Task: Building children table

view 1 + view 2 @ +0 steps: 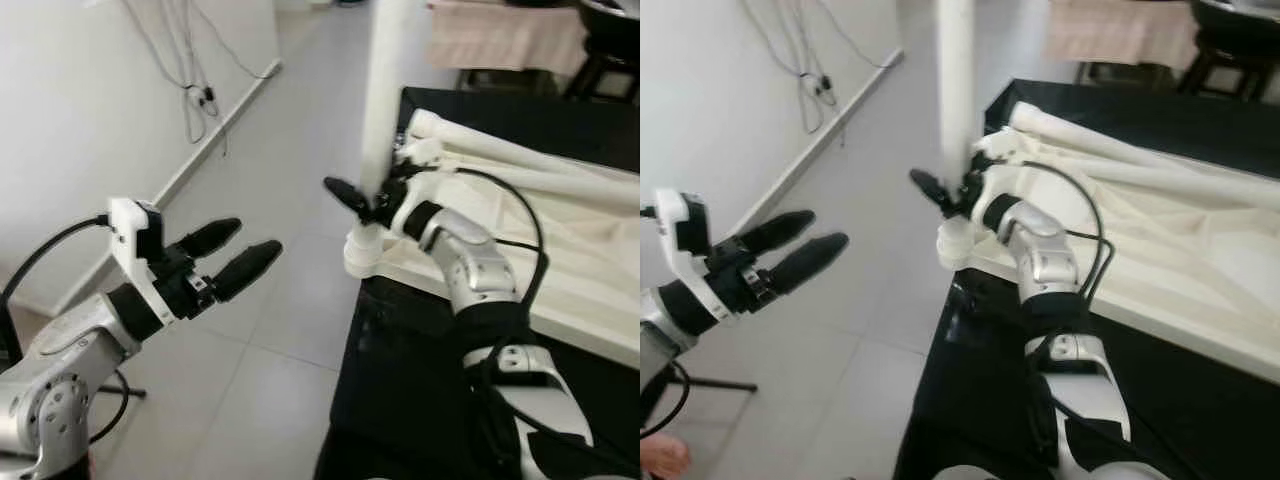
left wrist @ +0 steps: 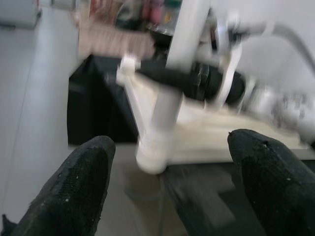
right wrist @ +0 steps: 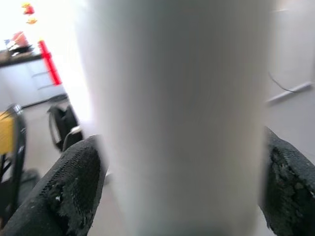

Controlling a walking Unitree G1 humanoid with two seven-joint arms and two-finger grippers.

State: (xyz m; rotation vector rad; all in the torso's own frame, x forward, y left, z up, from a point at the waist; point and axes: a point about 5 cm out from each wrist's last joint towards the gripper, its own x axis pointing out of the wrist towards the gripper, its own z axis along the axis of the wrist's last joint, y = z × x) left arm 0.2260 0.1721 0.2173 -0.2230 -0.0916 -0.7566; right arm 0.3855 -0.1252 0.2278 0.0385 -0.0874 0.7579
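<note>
up close — right gripper (image 3: 177, 187) flanks table leg (image 3: 177, 108)

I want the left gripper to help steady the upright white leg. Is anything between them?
Nothing visible: open floor lies between the open left gripper and the white leg, which the right gripper grips.

We can read no text, label, brand, number or sign on anything in these views

Left gripper (image 1: 232, 256) jaws apart; right gripper (image 1: 362, 203) jaws clamped.
</note>
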